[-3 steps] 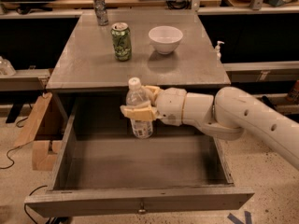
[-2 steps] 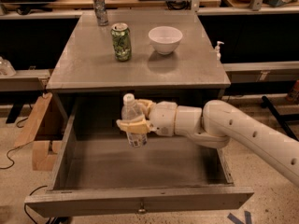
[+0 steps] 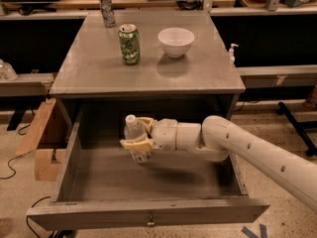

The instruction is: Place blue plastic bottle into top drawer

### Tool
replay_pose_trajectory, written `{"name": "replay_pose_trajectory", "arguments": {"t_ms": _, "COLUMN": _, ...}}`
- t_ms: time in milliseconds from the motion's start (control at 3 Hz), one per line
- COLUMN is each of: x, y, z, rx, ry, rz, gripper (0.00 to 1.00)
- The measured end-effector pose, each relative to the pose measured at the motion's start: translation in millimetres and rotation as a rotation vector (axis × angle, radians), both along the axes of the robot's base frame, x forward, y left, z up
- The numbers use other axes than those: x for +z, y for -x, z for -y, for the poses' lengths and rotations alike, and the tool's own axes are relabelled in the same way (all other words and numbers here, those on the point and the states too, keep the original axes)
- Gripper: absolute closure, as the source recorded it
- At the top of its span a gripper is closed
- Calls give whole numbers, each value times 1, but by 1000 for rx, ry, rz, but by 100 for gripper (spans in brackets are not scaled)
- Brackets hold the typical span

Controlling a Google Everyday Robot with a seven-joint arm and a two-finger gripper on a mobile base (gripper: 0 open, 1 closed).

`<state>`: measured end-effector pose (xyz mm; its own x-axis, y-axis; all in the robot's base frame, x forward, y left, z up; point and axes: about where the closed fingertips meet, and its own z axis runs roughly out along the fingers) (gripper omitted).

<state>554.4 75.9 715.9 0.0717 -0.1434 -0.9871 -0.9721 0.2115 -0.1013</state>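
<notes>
The blue plastic bottle (image 3: 135, 139), clear with a white cap, stands upright in my gripper (image 3: 139, 136), whose fingers are shut around its middle. The arm reaches in from the right. The bottle hangs inside the open top drawer (image 3: 148, 213), near its back left, with its base close to the drawer floor; I cannot tell whether it touches. The drawer is pulled fully out, and its front panel with a small knob is nearest the camera.
On the cabinet top (image 3: 94, 73) stand a green soda can (image 3: 129, 44), a white bowl (image 3: 176, 41) and a grey can (image 3: 106, 9) at the back. A small white pump bottle (image 3: 231, 52) sits to the right. Cardboard (image 3: 42, 138) leans at the left.
My gripper has carried the bottle down from the cabinet's front edge into the drawer and slightly left.
</notes>
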Motion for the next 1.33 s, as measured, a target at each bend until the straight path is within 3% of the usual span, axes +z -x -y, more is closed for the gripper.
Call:
{"name": "replay_pose_trajectory", "arguments": {"t_ms": 333, "x": -28, "y": 2, "z": -1, "rx": -26, "ry": -43, "rz": -14, "gripper": 100}}
{"name": "replay_pose_trajectory", "arguments": {"t_ms": 667, "x": -25, "y": 2, "z": -1, "rx": -30, "ry": -48, "rz": -15, "gripper": 84}}
{"name": "replay_pose_trajectory", "arguments": {"t_ms": 1333, "x": -22, "y": 2, "z": -3, "rx": -26, "ry": -48, "rz": -15, "gripper": 37}}
